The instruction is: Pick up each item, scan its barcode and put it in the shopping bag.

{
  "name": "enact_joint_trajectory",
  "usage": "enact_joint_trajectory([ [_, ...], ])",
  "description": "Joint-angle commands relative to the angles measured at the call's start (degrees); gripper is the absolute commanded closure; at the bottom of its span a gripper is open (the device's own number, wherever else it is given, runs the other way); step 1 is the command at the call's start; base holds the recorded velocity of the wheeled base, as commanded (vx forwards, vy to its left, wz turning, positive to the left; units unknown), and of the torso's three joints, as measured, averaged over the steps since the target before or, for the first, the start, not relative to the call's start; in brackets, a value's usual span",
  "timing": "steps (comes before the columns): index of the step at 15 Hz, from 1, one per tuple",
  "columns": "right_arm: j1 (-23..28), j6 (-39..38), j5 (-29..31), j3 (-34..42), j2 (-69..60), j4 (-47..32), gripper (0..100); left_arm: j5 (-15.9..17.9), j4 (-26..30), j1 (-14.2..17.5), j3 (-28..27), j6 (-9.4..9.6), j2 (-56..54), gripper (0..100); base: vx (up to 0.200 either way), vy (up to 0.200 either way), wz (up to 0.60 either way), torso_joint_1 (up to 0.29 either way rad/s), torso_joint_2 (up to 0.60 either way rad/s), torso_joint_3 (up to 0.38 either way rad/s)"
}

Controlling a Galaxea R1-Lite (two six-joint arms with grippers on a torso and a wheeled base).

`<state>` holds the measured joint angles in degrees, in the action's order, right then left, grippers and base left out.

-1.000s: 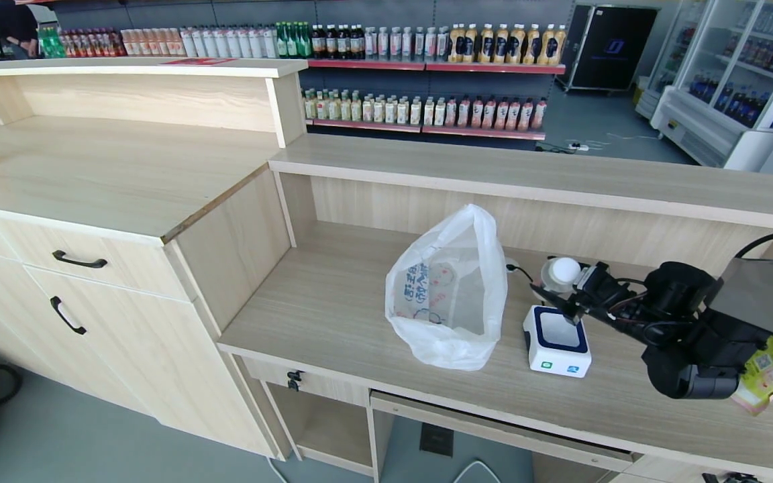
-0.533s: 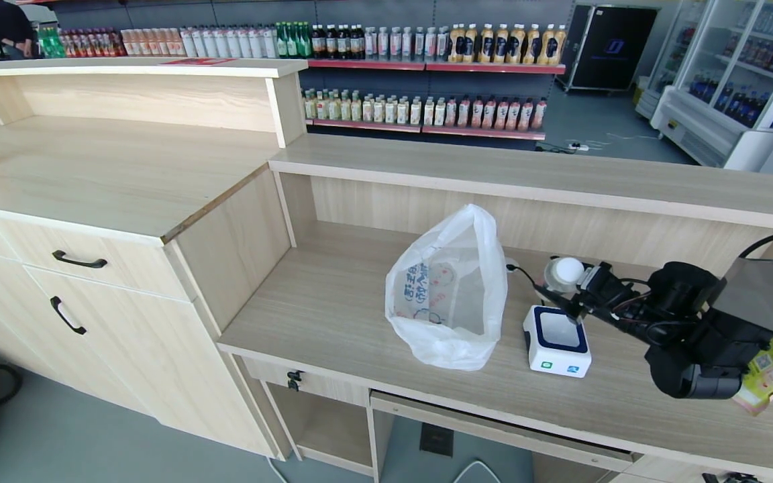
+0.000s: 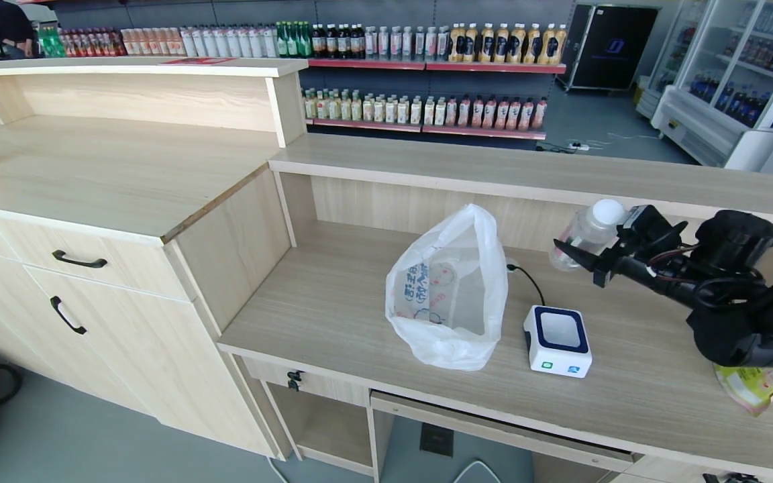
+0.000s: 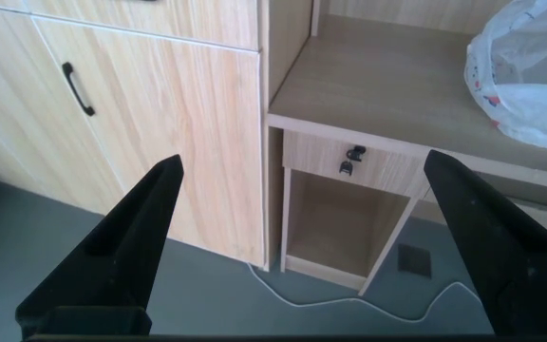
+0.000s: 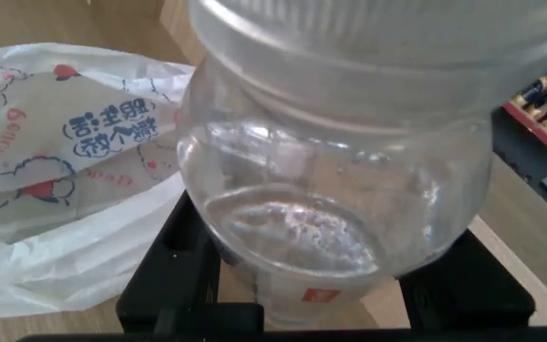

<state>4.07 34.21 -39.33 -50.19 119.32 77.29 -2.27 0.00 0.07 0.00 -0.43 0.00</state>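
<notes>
The left gripper (image 4: 302, 159) is held high before the cabinet front, its fingers spread wide and holding nothing. On the tabletop (image 3: 333, 302), a green pouch (image 3: 762, 382) lies at 4 o'clock of the scanner (image 3: 556, 339), which sits just beside the bag (image 3: 447, 295), at its 3 o'clock. Above, at 1 o'clock of the scanner, the right gripper (image 3: 581, 249) has its fingers clamped on a clear bottle (image 3: 588, 231). The lift seems the step in hand: the bottle is going up and away from the scanner.
</notes>
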Motion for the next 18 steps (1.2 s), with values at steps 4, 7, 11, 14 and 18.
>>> enact_joint_trajectory([
  [4, 4.8, -21.9, 23.0, 7.2, -33.0, -29.5, 100, 0.0, 0.0, 0.0, 0.0, -0.01, 0.0, 0, 0.0, 0.0, 0.0, 0.0, 0.0, 0.0],
  [7, 1.2, -24.1, 41.7, 8.7, -37.5, -40.6, 100, 0.0, 0.0, 0.0, 0.0, -0.01, 0.0, 0, 0.0, 0.0, 0.0, 0.0, 0.0, 0.0],
  [11, 0.9, -22.9, 43.1, 8.5, -39.3, -44.6, 100, 0.0, 0.0, 0.0, 0.0, -0.01, 0.0, 0, 0.0, 0.0, 0.0, 0.0, 0.0, 0.0],
  [14, -0.3, -22.9, 42.9, 8.3, -39.2, -42.8, 100, 0.0, 0.0, 0.0, 0.0, -0.01, 0.0, 0, 0.0, 0.0, 0.4, 0.002, 0.0, 0.002],
  [18, -1.9, -24.1, 42.3, 5.8, -37.7, -39.3, 100, 0.0, 0.0, 0.0, 0.0, -0.01, 0.0, 0, 0.0, 0.0, 0.6, 0.0, 0.0, 0.006],
])
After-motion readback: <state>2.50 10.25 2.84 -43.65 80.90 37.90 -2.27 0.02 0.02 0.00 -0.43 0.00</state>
